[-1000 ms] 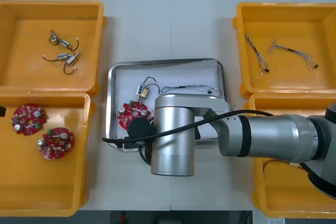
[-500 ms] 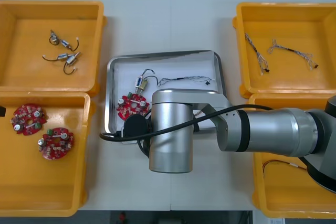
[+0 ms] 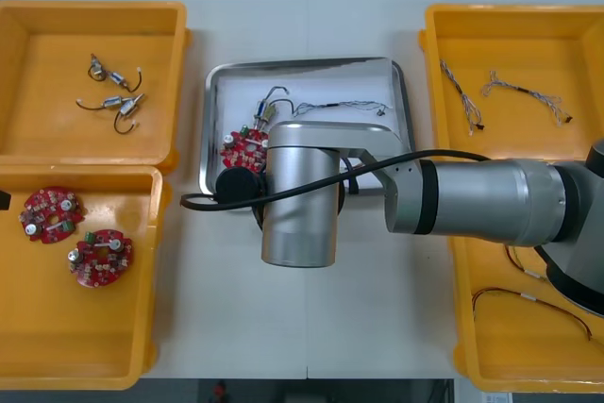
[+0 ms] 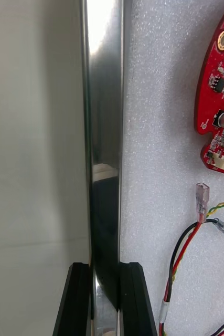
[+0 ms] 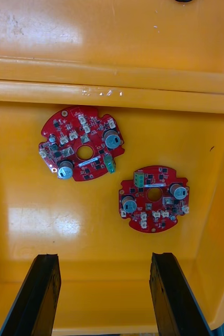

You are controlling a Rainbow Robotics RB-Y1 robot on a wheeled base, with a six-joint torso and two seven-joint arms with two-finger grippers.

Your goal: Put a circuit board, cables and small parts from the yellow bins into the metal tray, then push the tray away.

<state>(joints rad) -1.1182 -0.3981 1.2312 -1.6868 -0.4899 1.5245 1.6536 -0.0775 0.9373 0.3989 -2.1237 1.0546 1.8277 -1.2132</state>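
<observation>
**Light table: tray loaded, push still to finish**

Front view: on the light table point(image 3: 245, 327), the metal tray point(image 3: 311, 65) lies toward twelve o'clock. It holds a circuit board point(image 3: 243, 150) at its eight o'clock, cables point(image 3: 344, 106) and a small metal part point(image 3: 267, 118). Loading looks done, and the push seems to be what remains.

Right wrist view: the right gripper point(image 4: 105, 268) clamps the tray's rim.

Left wrist view: the left gripper point(image 5: 105, 257) hangs spread over spare boards point(image 5: 80, 143) in a yellow bin point(image 5: 112, 79).

- The left gripper point(image 5: 104, 257) hung over a yellow bin point(image 5: 33, 226), which looked orange here.
- Its two black fingers point(image 5: 38, 294) stood wide apart with nothing between them.
- Two round red circuit boards lay flat on the bin's floor beyond the fingertips, near each other but not touching.
- The nearer board point(image 5: 153, 198) carried a green part at its edge.
- The farther board point(image 5: 81, 143) lay close to the bin's far wall.
- Past that wall showed a second bin point(image 5: 112, 31).
</observation>
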